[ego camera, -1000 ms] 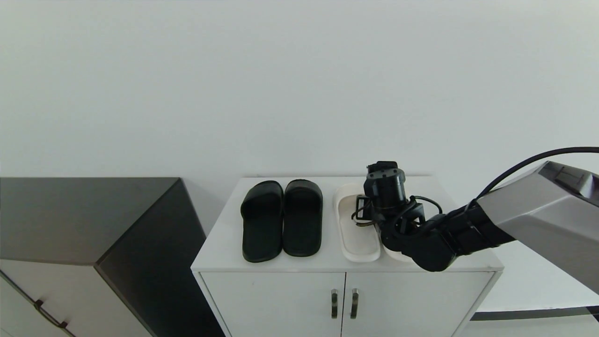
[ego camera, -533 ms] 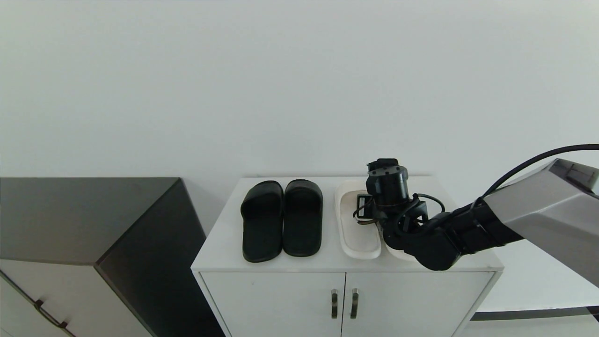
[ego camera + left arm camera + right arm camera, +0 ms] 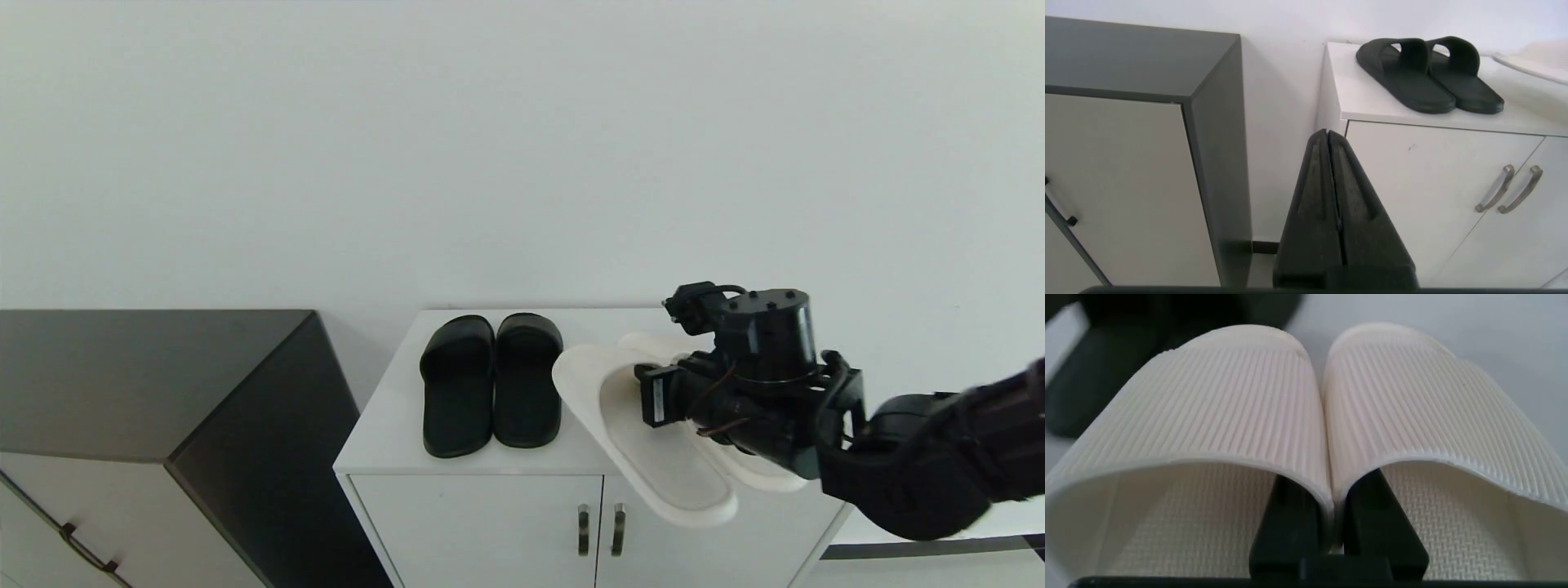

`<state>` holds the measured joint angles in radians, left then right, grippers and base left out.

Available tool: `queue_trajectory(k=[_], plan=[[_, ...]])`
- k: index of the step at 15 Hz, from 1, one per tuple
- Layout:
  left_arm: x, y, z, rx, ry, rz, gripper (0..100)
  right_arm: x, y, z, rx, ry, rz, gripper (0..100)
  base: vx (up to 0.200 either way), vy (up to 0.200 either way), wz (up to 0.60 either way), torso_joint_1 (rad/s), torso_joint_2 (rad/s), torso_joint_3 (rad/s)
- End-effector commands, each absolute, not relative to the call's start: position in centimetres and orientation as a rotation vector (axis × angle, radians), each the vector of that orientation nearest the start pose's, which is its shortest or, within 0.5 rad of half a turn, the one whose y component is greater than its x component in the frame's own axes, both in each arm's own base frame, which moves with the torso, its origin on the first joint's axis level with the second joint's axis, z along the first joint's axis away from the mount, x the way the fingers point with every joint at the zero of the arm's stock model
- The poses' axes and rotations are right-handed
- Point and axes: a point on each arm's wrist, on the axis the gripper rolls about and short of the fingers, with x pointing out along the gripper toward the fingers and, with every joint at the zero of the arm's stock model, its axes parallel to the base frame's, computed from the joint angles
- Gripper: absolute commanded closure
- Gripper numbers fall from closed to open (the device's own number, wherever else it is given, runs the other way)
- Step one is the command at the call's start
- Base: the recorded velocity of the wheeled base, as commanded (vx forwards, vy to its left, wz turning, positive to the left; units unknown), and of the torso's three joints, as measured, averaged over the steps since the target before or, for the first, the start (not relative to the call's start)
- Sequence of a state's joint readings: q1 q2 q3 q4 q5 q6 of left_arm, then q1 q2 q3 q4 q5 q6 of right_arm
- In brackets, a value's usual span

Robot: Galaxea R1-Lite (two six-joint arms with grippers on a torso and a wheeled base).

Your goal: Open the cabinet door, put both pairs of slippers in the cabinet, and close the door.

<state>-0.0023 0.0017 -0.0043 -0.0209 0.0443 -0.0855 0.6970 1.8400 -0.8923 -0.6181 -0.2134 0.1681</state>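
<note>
white wall (image 3: 490, 163) behind white cabinet (image 3: 384, 437), doors (image 3: 490, 531) shut; black slippers (image 3: 492, 384) side by side on top, left part. r gripper (image 3: 657, 396) clamped on inner straps of both white slippers (image 3: 661, 465), held tilted w/ heels past front edge; l gripper (image 3: 1326, 143) fingers pressed together, low by dark cabinet (image 3: 1135, 57).

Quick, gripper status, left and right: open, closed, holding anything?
Left gripper: closed, holding nothing.
Right gripper: closed on the white slippers, holding both together as a pair.
</note>
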Motion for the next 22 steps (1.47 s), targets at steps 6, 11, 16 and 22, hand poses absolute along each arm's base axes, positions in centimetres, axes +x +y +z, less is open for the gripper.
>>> queue_trajectory(k=[6, 11, 16, 22], plan=[[-2.3, 0.1, 7.9, -0.086, -0.026, 0.042, 100, 18.9, 19.1, 18.2, 0.011, 0.319, 0.777, 100, 0.000, 0.000, 0.00, 0.000, 0.00, 0.000], [-2.3, 0.1, 7.9, -0.088, -0.026, 0.040, 100, 19.0, 19.1, 17.9, 0.006, 0.330, 0.778, 100, -0.120, 0.000, 0.00, 0.002, 0.00, 0.001], [-2.3, 0.1, 7.9, -0.088, -0.026, 0.042, 100, 19.0, 19.1, 17.6, 0.003, 0.338, 0.779, 100, -0.200, 0.000, 0.00, -0.003, 0.00, 0.000], [-2.3, 0.1, 7.9, -0.088, -0.026, 0.042, 100, 18.8, 18.9, 17.0, -0.042, 0.346, 0.783, 100, -0.033, 0.000, 0.00, 0.000, 0.00, 0.000]])
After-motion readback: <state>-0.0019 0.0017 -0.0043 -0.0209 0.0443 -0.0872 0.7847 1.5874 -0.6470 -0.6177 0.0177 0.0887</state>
